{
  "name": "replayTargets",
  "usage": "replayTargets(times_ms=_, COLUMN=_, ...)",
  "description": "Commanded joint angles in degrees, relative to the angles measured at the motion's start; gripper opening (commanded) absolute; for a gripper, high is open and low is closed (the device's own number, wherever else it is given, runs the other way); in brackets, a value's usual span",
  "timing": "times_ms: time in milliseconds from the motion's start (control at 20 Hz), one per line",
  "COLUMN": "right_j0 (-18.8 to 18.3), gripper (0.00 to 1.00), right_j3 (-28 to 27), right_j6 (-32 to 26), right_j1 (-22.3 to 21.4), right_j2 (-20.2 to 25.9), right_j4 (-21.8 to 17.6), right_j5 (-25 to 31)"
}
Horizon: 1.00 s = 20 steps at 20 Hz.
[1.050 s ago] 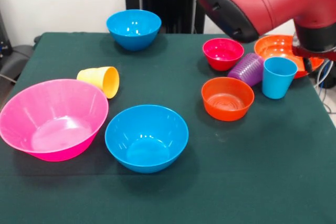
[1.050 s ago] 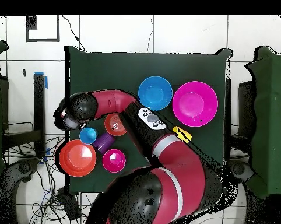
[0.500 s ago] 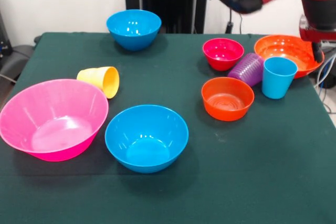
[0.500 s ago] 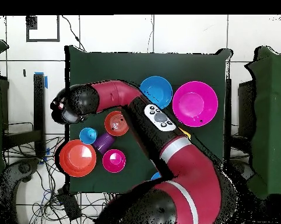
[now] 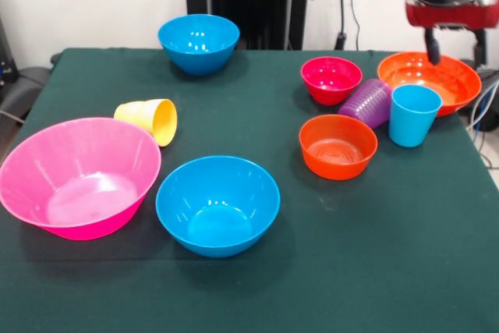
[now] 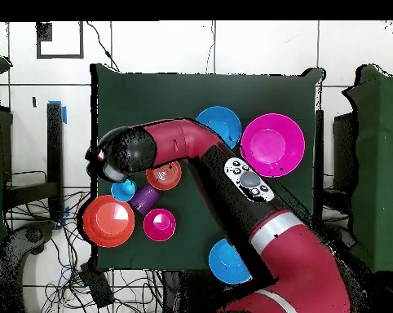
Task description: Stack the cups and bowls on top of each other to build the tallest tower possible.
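My gripper hangs open and empty at the far right, above the wide orange bowl. Just in front of that bowl stands the light blue cup, upright. The purple cup lies on its side between the small magenta bowl and the small orange-red bowl. On the left the yellow cup lies tipped over beside the big pink bowl. One blue bowl sits near the front, another at the back. Nothing is stacked.
From above, the red arm crosses the table, hiding the yellow cup and parts of the orange-red bowl and a blue bowl. The green table's right edge runs close to the cluster of cups.
The gripper has risen from beside the wide orange bowl to well above it and shifted slightly left in the front view. The arm swung upward. No cup or bowl moved.
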Motion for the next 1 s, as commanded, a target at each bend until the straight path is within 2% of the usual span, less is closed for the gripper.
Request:
replayTargets(times_ms=50, right_j0=-1.0, gripper=1.0, right_j3=13.9, right_j6=-2.6, right_j1=-6.2, right_j2=2.1, right_j4=0.1, right_j5=-3.8)
replayTargets(times_ms=200, right_j0=0.0, gripper=1.0, right_j3=17.0, right_j6=0.2, right_j1=-3.0, right_j2=2.4, right_j4=-0.6, right_j5=-10.5)
replayTargets(times_ms=450, right_j0=4.0, gripper=1.0, right_j3=20.2, right_j6=5.0, right_j1=-0.1, right_j2=-0.3, right_j4=-1.8, right_j5=-20.5)
replayTargets(times_ms=650, right_j0=6.5, gripper=1.0, right_j3=21.6, right_j6=6.2, right_j1=0.0, right_j2=-2.1, right_j4=-1.6, right_j5=-26.0)
replayTargets(times_ms=850, right_j0=9.7, gripper=1.0, right_j3=20.3, right_j6=6.5, right_j1=-0.2, right_j2=-5.7, right_j4=-2.6, right_j5=-32.9)
replayTargets(times_ms=1000, right_j0=10.0, gripper=1.0, right_j3=19.0, right_j6=3.9, right_j1=0.5, right_j2=-7.3, right_j4=-3.2, right_j5=-34.3)
